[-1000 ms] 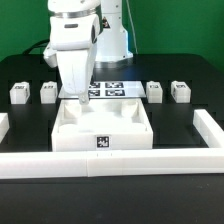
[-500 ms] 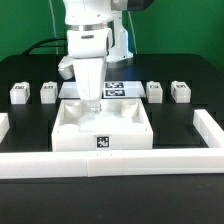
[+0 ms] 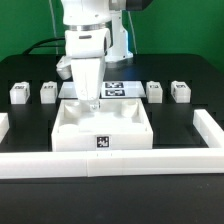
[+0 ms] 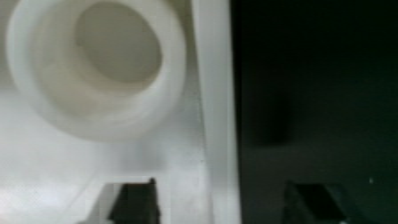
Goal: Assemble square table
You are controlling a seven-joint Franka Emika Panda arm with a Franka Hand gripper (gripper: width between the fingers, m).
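Note:
The square table top lies upside down in the middle of the black table, a tag on its front wall. My gripper hangs straight down over its back rim, left of centre. In the wrist view the raised rim runs between my two fingers, with a round corner socket beside it. The gripper is open around the rim, with a gap showing on each side. Four small white legs stand behind the top: two at the exterior view's left, two at its right.
The marker board lies flat behind the table top, partly hidden by my arm. A long white rail runs along the front, with side pieces at the exterior view's right and left.
The arm has shifted toward the exterior view's right and come down onto the top's back rim. Over the last half second it has barely moved.

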